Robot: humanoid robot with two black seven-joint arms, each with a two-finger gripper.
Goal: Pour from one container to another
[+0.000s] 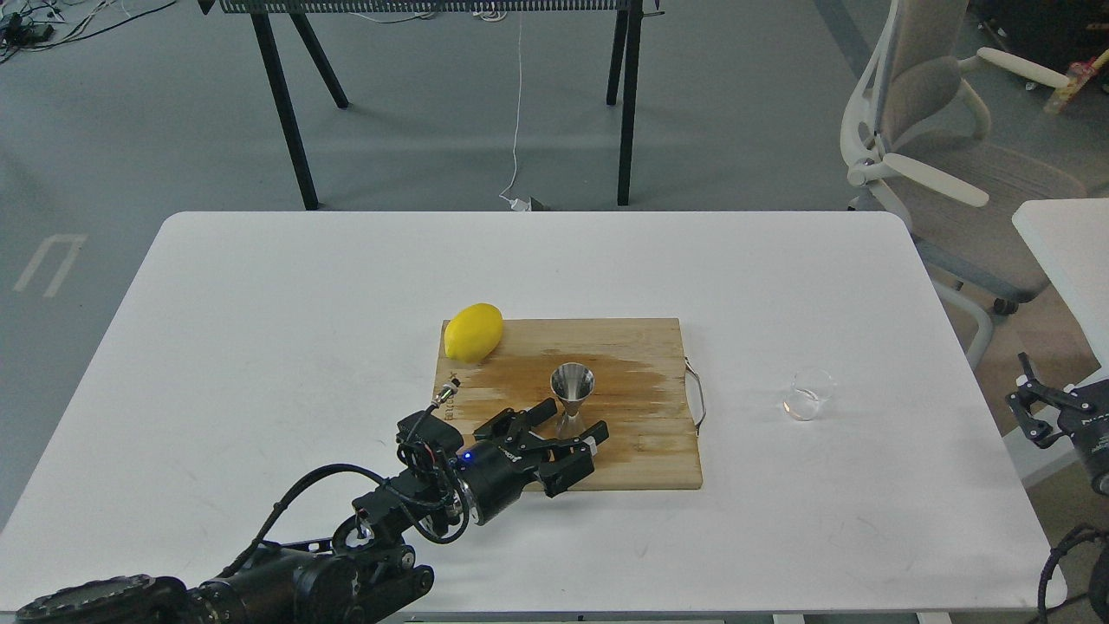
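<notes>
Nearest, left gripper (pixel 572 419) spreads its jaws around the steel jigger (pixel 572 397) standing upright on the wet cutting board (pixel 641 451); an off-centre squeeze could tip it. Right gripper (pixel 1031 403), apparently parted at the table edge, sits well apart from the clear glass cup (pixel 808 395) on the table, so the pour risks spilling

Count on and around the white table (pixel 260 347)

1 lemon (pixel 473 332), 1 steel jigger (pixel 572 394), 1 clear glass cup (pixel 807 395) and 1 wooden cutting board (pixel 641 451) sit on 1 table; 2 grippers show, the left gripper (pixel 570 423) and the right gripper (pixel 1035 403); 1 office chair (pixel 944 165) stands behind.
</notes>
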